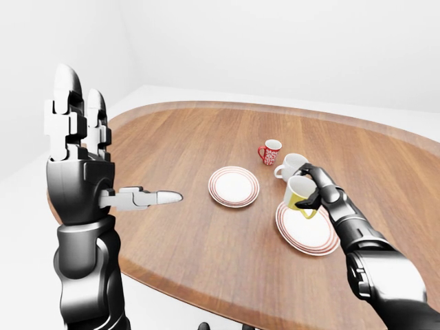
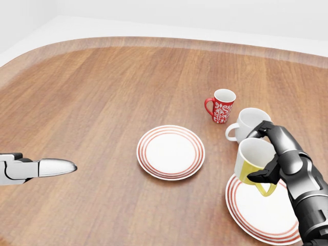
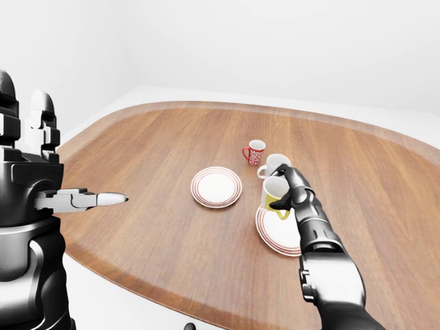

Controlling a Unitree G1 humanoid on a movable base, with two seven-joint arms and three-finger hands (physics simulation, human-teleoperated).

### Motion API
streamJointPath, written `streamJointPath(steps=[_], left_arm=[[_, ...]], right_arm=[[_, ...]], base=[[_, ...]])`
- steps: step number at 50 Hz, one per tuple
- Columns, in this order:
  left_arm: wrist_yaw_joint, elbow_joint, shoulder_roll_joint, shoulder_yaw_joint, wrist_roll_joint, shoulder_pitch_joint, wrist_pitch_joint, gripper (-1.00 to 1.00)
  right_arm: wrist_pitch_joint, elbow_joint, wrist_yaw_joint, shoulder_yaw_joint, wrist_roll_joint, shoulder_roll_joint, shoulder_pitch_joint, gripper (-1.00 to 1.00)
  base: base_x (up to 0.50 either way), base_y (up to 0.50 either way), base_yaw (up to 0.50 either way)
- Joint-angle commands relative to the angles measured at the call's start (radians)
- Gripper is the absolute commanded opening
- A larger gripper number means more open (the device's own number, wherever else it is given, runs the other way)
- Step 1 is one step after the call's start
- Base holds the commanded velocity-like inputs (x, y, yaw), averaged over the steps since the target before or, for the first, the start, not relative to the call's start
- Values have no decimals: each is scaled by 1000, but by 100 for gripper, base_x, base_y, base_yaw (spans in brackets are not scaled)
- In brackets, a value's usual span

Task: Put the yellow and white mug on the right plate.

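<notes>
My right hand (image 2: 267,154) is shut on the yellow and white mug (image 2: 252,161), which hangs tilted over the upper left rim of the right plate (image 2: 266,212). The mug is white at its rim and inside, yellow at its base and handle. That plate is white with red rings and sits at the lower right of the head view. My left hand (image 1: 75,144) is raised at the left of the left-eye view, fingers upright and spread, thumb pointing right, holding nothing.
A second red-ringed plate (image 2: 170,151) lies left of the held mug. A red patterned mug (image 2: 221,106) and a plain white mug (image 2: 248,123) stand above the right plate. The wooden table's curved edge (image 2: 77,43) runs across the top.
</notes>
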State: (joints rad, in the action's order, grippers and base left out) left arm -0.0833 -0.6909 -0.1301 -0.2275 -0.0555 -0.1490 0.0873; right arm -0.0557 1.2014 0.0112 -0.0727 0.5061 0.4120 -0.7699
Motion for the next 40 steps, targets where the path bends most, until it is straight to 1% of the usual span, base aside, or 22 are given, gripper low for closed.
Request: streamJointPath(steps=[1, 4, 5, 7, 21, 29, 40], left_arm=[[-2, 9, 2, 3, 6, 4, 0, 100], [-3, 5, 2, 2, 6, 3, 0, 100], [-3, 1, 2, 1, 5, 2, 0, 100], [-4, 0, 1, 2, 6, 3, 0, 100], [-5, -11, 1, 1, 2, 0, 0, 100], [-5, -3, 3, 3, 4, 4, 0, 100], [-6, -8, 3, 4, 6, 3, 0, 100]], right_arm=[[-22, 70, -27, -22, 11, 49, -14, -100], [-21, 79, -31, -26, 3, 55, -20, -100], [-28, 81, -31, -29, -1, 57, -23, -100], [-24, 88, -37, -28, -1, 60, -26, -100], [-30, 115, -56, -27, 19, 61, -28, -100], [-32, 123, -67, -37, 16, 65, -12, -100], [-32, 135, -92, -42, 17, 54, 10, -100]], base=[[0, 0, 0], [0, 0, 0], [0, 0, 0], [0, 0, 0], [0, 0, 0], [0, 0, 0], [0, 0, 0]])
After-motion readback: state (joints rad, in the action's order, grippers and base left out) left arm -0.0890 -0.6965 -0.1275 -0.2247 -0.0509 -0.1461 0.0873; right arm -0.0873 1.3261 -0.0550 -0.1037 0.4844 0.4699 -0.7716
